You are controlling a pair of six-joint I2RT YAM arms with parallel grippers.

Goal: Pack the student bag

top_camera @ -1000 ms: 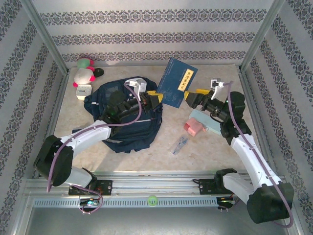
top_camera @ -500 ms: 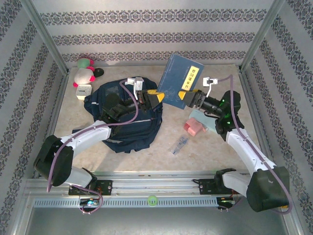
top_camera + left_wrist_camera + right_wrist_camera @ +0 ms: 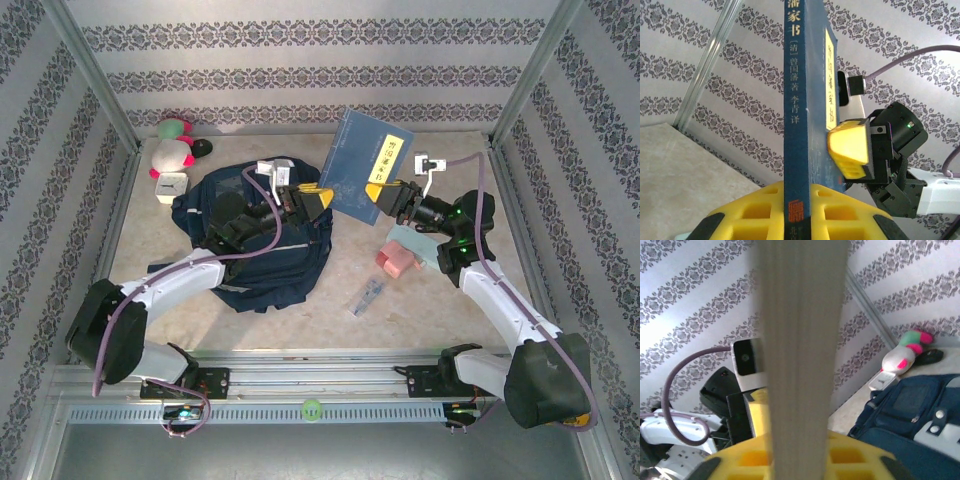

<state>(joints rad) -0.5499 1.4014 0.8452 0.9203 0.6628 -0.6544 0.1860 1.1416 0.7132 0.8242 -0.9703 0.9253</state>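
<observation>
**Blue book [image 3: 358, 165] gripped from both sides above the table [image 3: 420, 310]**
The left gripper [image 3: 319, 197] is clenched on the book's spine edge. The right gripper [image 3: 381, 193] is closed on the opposite page edge, which is seen between its yellow fingers [image 3: 855, 455]. The student bag [image 3: 265, 265] is laid at left-centre of the table, under the left arm, just beside the book.

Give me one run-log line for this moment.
left gripper: shut on blue book | right gripper: shut on blue book | student bag: on table
</observation>
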